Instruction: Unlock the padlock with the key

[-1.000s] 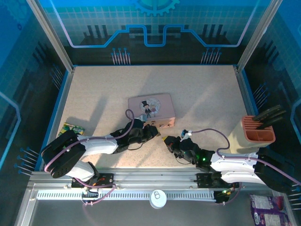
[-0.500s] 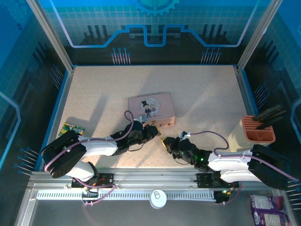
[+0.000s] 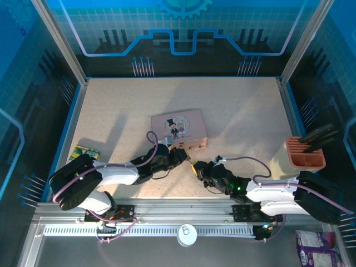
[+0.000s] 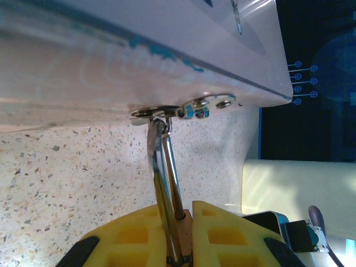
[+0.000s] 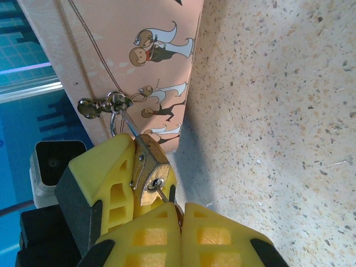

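at the front of the pink tin point(image 3: 179, 128) with its cartoon figures, i see the padlock point(image 5: 146, 167) hooked by its shackle through the hasp point(image 5: 105, 103). left gripper point(image 4: 179, 219) is clamped on the brass body. right gripper point(image 5: 181, 214) is pinched closed on the key point(image 5: 165, 194), its tip at the keyhole.

key point(image 5: 164, 194) mostly hidden, tin point(image 4: 139, 50) blurred
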Available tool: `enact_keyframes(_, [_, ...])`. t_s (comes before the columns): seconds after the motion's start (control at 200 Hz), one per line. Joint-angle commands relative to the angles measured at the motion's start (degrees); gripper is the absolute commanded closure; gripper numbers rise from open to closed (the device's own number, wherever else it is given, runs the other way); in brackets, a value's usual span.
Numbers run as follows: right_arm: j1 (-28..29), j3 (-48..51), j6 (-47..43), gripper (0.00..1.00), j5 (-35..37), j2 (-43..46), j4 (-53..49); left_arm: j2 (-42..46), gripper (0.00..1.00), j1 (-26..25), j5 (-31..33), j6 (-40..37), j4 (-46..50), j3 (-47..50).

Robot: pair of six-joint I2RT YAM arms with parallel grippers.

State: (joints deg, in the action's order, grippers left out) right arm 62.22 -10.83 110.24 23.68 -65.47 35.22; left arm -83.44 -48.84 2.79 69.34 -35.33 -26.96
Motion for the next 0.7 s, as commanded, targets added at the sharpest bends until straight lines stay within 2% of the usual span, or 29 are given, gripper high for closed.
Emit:
enact_keyframes(0.0, [0.71,0.83,1.82,1.00,2.64,0.45,0.74,0.82,1.00,-0.81,0.93,2.71,-10.69,-0.29])
enact_keyframes(0.695, [0.89,2.01,3.60,1.00,5.01,-5.41,12.20,1.41,1.00,-2.38,3.83,3.07,-11.20,0.67])
